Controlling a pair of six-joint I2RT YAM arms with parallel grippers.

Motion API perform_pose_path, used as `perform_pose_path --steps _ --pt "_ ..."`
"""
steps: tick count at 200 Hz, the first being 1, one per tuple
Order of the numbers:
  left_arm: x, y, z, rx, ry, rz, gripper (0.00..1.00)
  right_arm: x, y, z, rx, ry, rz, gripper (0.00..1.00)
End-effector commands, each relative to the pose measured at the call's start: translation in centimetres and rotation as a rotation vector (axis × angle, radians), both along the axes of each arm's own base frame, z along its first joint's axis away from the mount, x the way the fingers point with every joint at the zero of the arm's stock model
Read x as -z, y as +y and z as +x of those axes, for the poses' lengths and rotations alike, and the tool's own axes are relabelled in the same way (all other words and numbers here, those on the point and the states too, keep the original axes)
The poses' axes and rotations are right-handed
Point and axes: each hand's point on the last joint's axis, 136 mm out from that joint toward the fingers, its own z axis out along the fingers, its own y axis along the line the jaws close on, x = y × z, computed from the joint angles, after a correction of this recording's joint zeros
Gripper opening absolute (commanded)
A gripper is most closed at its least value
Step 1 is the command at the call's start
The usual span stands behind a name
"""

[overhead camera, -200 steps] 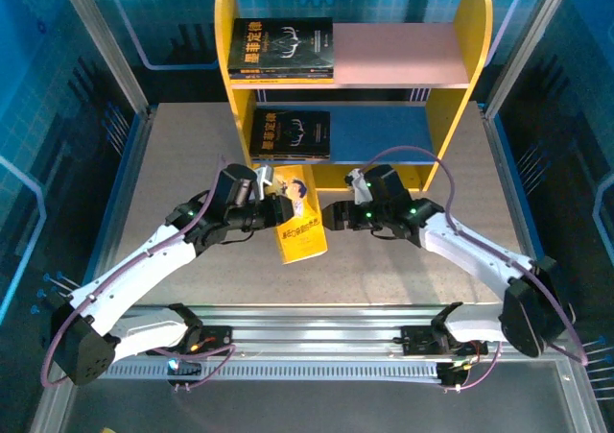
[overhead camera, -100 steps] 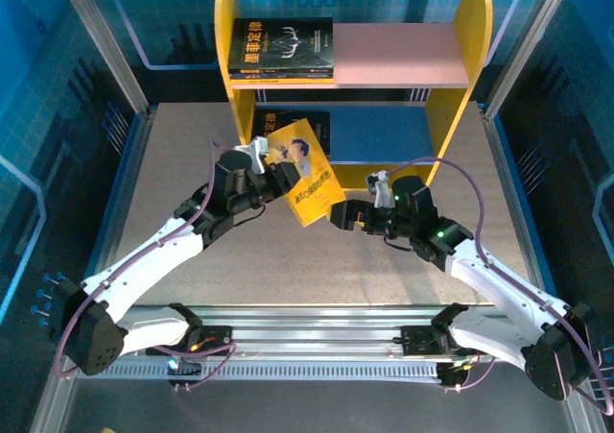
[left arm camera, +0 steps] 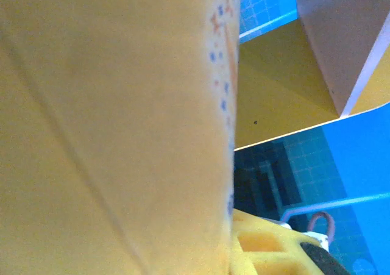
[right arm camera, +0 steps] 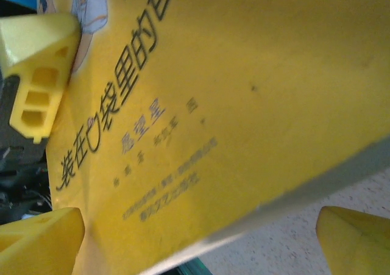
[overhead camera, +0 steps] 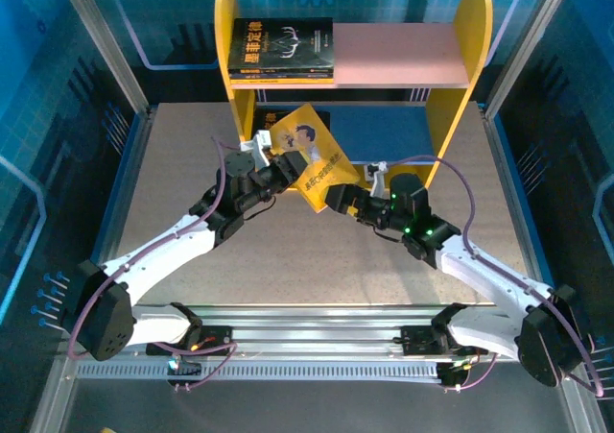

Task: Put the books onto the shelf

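The shelf (overhead camera: pixel 472 30) has two rounded yellow sides, a pink board (overhead camera: pixel 403 54) above and a blue board (overhead camera: pixel 393 131) below. At the left end of the pink board lies a flat stack of black books (overhead camera: pixel 281 47) with a white antler drawing. On the blue board, also at the left, lies a black book (overhead camera: pixel 264 121), partly hidden. In front of the shelf's lower level, a thin yellow book (overhead camera: pixel 312 155) with dark Chinese letters hangs tilted above the speckled tabletop (overhead camera: pixel 182 174). The left claw (overhead camera: pixel 278 172) is clenched on its left edge. The right claw (overhead camera: pixel 336 198) is released, its fingers spread wide at the book's lower right edge; I cannot tell if they touch it.
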Motion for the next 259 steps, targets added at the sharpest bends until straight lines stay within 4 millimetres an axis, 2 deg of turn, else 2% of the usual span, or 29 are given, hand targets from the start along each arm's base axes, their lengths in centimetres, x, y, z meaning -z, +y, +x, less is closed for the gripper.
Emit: perform_pose_path --steps 1,8,19,34,54,66,96,123,135,215,239,259 --pt "-4.1 -0.3 -0.2 0.022 -0.127 -0.104 0.0 -1.2 0.7 0.9 0.027 -0.024 0.091 0.91" --pt "-4.0 -0.3 -0.2 0.024 -0.124 -0.1 0.0 -1.3 0.8 1.1 0.029 -0.023 0.105 0.82" --pt "-3.9 -0.4 -0.3 0.027 -0.121 -0.098 0.0 -1.5 0.9 1.4 0.034 -0.024 0.123 0.63" --pt "-3.8 -0.5 -0.4 0.034 -0.117 -0.092 0.0 -1.8 1.1 1.5 0.033 -0.033 0.142 0.52" --pt "-3.6 -0.4 -0.5 0.035 -0.11 -0.074 0.0 -2.2 1.1 1.5 0.034 -0.046 0.148 0.33" --pt "-3.3 -0.3 -0.6 0.029 -0.1 -0.062 0.07 -2.5 1.0 1.4 0.041 -0.057 0.152 0.25" --pt "-2.8 0.1 -0.8 0.017 -0.079 -0.043 0.34 -3.0 0.4 1.3 0.059 -0.087 0.155 0.14" --pt "-2.6 0.2 -1.1 0.021 -0.053 -0.026 0.54 -3.2 0.0 1.2 0.07 -0.115 0.139 0.09" --pt "-2.3 0.4 -1.4 0.02 -0.036 -0.011 0.58 -3.4 -0.2 1.1 0.071 -0.127 0.134 0.08" --pt "-1.1 2.7 -2.8 -0.012 0.031 0.032 0.62 -5.5 -0.3 0.9 0.007 -0.208 0.11 0.05" --pt "-0.5 3.4 -2.4 -0.022 0.052 0.031 0.63 -6.5 0.6 0.5 -0.081 -0.23 0.117 0.05" --pt "-0.2 3.1 -2.1 0.008 0.065 0.019 0.6 -6.8 1.2 0.1 -0.138 -0.236 0.101 0.05"
